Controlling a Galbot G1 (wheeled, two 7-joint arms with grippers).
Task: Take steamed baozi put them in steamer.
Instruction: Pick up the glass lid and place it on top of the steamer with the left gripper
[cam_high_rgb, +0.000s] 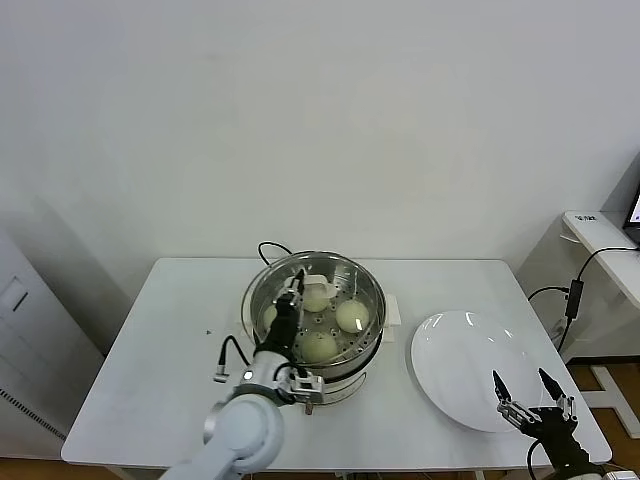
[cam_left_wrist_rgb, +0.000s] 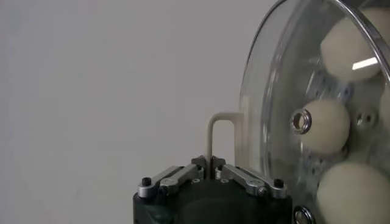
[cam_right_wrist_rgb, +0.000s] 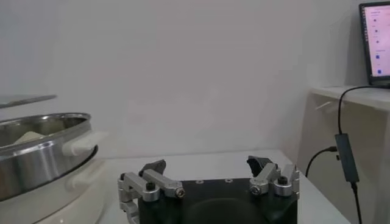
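The steamer (cam_high_rgb: 330, 257), a shiny steel pot on a white base, stands mid-table with several pale steamed baozi (cam_high_rgb: 352, 316) on its perforated floor. My left gripper (cam_high_rgb: 292, 298) is shut on the thin white handle (cam_left_wrist_rgb: 211, 131) of the round glass lid (cam_left_wrist_rgb: 262, 91) and holds it over the pot. Through the glass I see baozi (cam_left_wrist_rgb: 328, 125) below. In the right wrist view the lid's edge (cam_right_wrist_rgb: 24, 99) hangs a little above the steamer's rim (cam_right_wrist_rgb: 42, 122). My right gripper (cam_high_rgb: 527, 392) stands open and empty at the near edge of the white plate (cam_high_rgb: 455, 350).
The plate is bare, to the right of the steamer. A black cord (cam_high_rgb: 268, 247) runs behind the pot. A side table with a screen (cam_right_wrist_rgb: 375, 42) and a hanging cable (cam_right_wrist_rgb: 344, 152) stands beyond the table's right end. The table's left half (cam_high_rgb: 170, 340) is bare.
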